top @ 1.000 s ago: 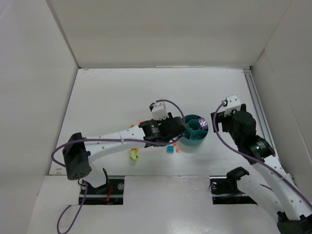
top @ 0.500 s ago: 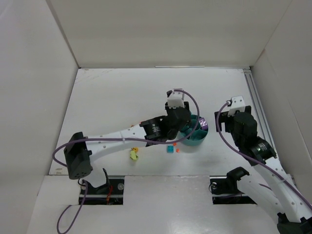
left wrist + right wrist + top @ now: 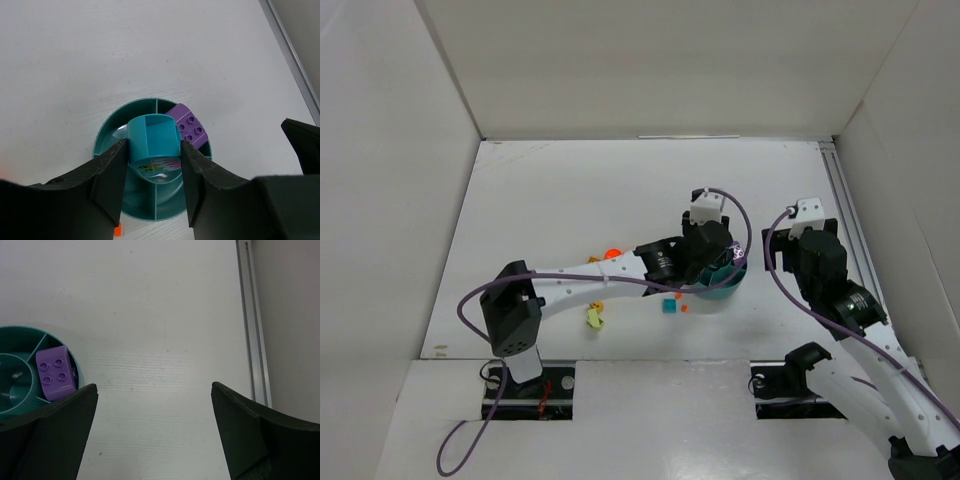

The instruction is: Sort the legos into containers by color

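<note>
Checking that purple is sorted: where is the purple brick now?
The purple brick sits inside the teal dish, in a wedge section on its right side in the left wrist view.

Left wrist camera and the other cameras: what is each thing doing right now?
Left gripper: shut on a teal brick over the dish.
Right gripper: open, empty.
Purple brick: studs up in a wedge section.
Dish: upright on the table.
Loose teal bit, yellow bit, orange bit: on the table, outside the dish.
</note>
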Tool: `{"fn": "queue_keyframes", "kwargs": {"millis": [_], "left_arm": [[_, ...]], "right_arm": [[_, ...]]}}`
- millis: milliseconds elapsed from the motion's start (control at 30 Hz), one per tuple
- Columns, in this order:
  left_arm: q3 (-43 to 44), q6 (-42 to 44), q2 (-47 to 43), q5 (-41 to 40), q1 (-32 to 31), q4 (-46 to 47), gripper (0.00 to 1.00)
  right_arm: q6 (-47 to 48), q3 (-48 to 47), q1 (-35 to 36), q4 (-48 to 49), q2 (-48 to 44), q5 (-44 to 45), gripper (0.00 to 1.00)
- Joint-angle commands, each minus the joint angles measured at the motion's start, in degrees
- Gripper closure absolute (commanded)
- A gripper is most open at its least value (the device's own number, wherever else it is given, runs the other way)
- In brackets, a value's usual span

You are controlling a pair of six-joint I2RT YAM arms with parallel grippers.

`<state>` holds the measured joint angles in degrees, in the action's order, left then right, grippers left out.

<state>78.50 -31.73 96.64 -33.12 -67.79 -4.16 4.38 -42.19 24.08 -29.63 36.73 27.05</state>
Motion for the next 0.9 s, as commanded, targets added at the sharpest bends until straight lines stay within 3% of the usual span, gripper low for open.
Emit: {"fn": "queue_keyframes", "kwargs": {"millis": [0,400,633,867], "left_arm": [[3.59,1.23,2.13,1.57,-0.24,0.57,0.64],[6.4,0.17,5.93,0.25,-0.24,-3.65,0.63],[8.42,0.17,7.77,0.25,-0.24,-4.89,0.5],[9.48,-0.96,7.77,0.25,-0.24,-7.0,0.47]], "right_arm": [[-1.13,-0.08,0.36,0.36,-0.61,1.25,0.0],[-1.13,-0.08,0.36,0.36,-0.61,1.25,0.0],[-1.13,-0.08,0.36,-0.17,-0.61,1.25,0.0],[-1.13,-0.08,0.36,-0.17,-0.61,1.25,0.0]]}}
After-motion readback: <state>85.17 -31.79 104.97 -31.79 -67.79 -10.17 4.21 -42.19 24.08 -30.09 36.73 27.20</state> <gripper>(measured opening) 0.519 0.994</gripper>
